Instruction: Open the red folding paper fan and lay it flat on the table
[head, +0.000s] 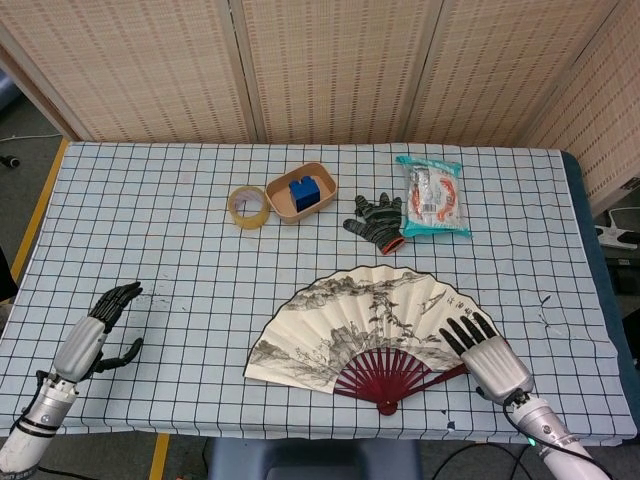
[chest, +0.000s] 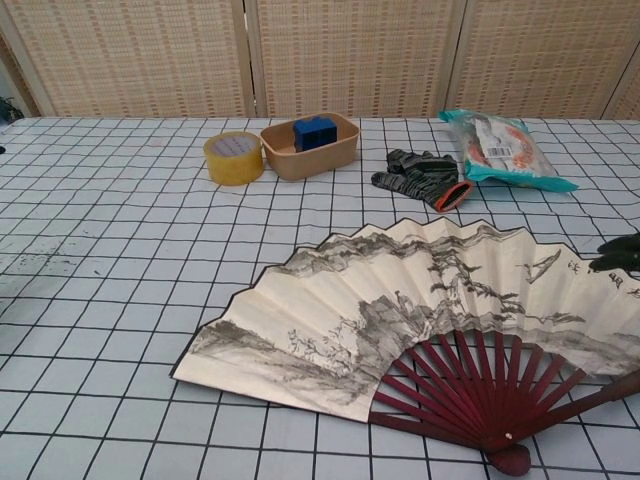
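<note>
The red folding paper fan (head: 365, 320) lies spread wide on the checked tablecloth, its ink-landscape paper face up and its red ribs (head: 395, 370) meeting at a pivot near the front edge. The chest view shows the fan (chest: 400, 310) flat, with its ribs (chest: 480, 390) fanned out. My right hand (head: 487, 358) is at the fan's right end, fingers spread and holding nothing; its fingertips overlap the outer fold. Only those dark fingertips (chest: 622, 250) show at the chest view's right edge. My left hand (head: 97, 328) hovers empty near the table's front left, fingers apart.
At the back stand a tape roll (head: 248, 206), a brown bowl (head: 318, 204) holding a blue block (head: 303, 189), a dark work glove (head: 375, 220) and a teal snack packet (head: 433, 196). The table's front edge runs just below the fan's pivot.
</note>
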